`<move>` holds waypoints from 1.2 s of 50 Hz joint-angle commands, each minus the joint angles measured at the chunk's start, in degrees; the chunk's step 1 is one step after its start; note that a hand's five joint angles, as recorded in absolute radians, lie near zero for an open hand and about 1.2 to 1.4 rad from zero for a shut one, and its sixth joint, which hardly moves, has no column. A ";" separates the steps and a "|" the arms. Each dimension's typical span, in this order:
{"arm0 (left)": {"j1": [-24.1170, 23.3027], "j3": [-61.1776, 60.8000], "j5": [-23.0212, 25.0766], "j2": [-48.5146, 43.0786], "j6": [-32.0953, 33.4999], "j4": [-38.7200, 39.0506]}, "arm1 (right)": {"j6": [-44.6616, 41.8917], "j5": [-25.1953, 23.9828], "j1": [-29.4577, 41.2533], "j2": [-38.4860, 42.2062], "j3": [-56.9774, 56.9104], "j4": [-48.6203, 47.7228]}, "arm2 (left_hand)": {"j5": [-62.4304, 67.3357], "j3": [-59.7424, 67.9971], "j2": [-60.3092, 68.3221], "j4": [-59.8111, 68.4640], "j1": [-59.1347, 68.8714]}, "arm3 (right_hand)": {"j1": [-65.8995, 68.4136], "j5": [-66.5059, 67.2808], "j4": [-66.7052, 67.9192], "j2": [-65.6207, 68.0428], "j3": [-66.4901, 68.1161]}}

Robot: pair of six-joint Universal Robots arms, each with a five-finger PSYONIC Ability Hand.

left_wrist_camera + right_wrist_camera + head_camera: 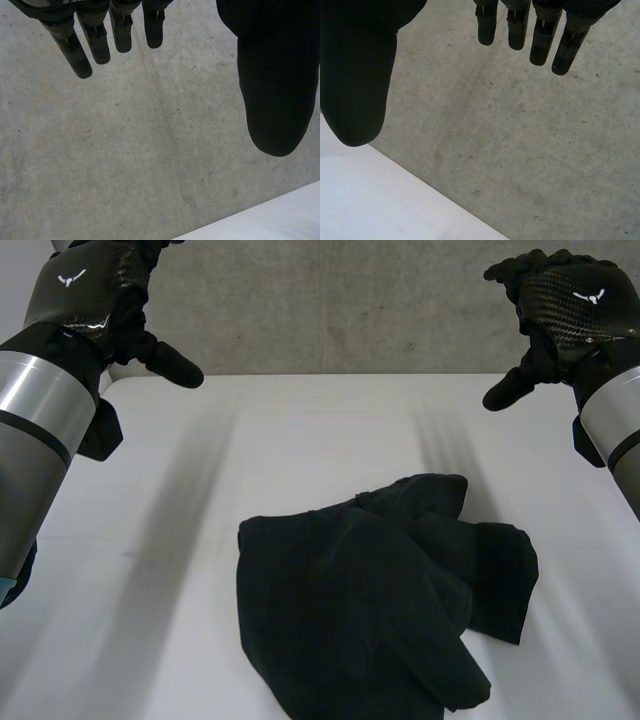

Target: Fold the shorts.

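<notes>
**Crumpled black fabric shorts await folding**

The shorts lie bunched on the near half of the white worktop. The black left hand and right hand hover well apart above the far edge, fingers loosely spread, empty. Flattening the heap first should give cleaner folds.

No legible text, number or brand name is present. One sign can be made out in the head view: a small white winged emblem on the back of the left hand. A matching emblem sits on the back of the right hand. Neither carries letters.
</notes>
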 commanded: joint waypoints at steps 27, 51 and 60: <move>-0.42 0.72 0.79 -0.42 8.63 -6.34 | -5.34 -0.73 0.08 0.26 1.25 -2.00 | -1.57 -0.64 -0.34 -0.63 0.03 | 0.91 -2.94 -3.41 -2.48 -2.22; -1.12 0.10 1.58 -2.86 8.98 -6.60 | -6.38 -1.43 0.00 0.26 0.29 -0.34 | -0.07 0.87 1.17 0.87 1.53 | 0.91 -2.94 -3.41 -2.48 -2.22; -2.18 -5.52 3.07 -8.06 15.39 -6.61 | -19.56 -7.39 0.87 0.96 2.48 10.82 | 9.87 10.80 11.10 10.81 11.47 | 0.91 -2.94 -3.41 -2.48 -2.22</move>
